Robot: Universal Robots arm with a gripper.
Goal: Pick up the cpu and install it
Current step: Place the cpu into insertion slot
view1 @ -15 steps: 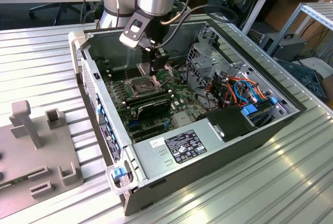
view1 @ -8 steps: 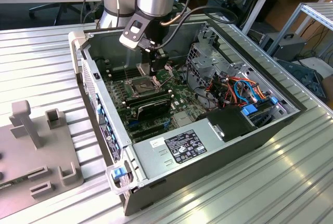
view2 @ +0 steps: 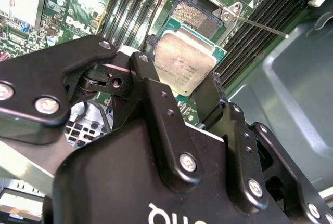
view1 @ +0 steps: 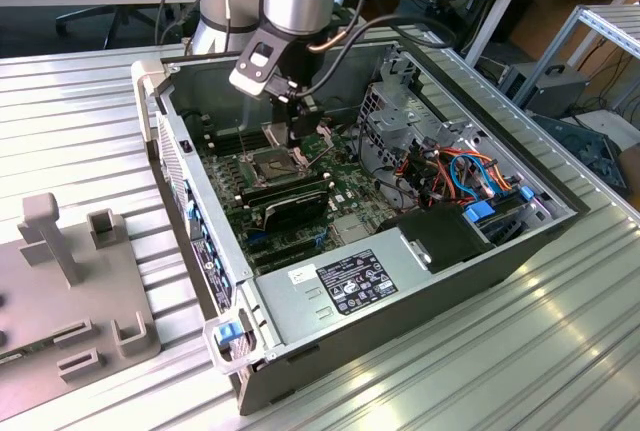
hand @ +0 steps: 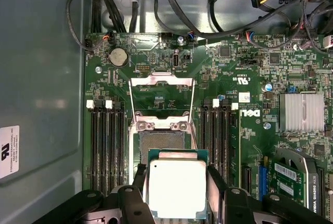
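The cpu (hand: 177, 187), a flat square chip with a dull silver top and a green rim, sits between my black fingers (hand: 214, 180) in both wrist views. My gripper (hand: 177, 182) is shut on the cpu (view2: 184, 68), one finger on each of two opposite edges. It hangs just above the motherboard, partly over the open socket (hand: 161, 138), whose contact field (view2: 190, 16) lies bare. The hinged metal frame (hand: 161, 96) is swung open beyond the socket. In the exterior view my gripper (view1: 300, 136) reaches down into the open computer case (view1: 560, 221) over the socket (view1: 272, 163).
Black memory slots (hand: 106, 146) flank the socket on both sides. A thin metal lever (view2: 260, 26) sticks out beside it. Cables (hand: 208, 21) and a finned heatsink (hand: 301, 112) lie further off. A power supply (view1: 345, 286) fills the case's near end, and a grey fixture (view1: 70, 281) stands outside.
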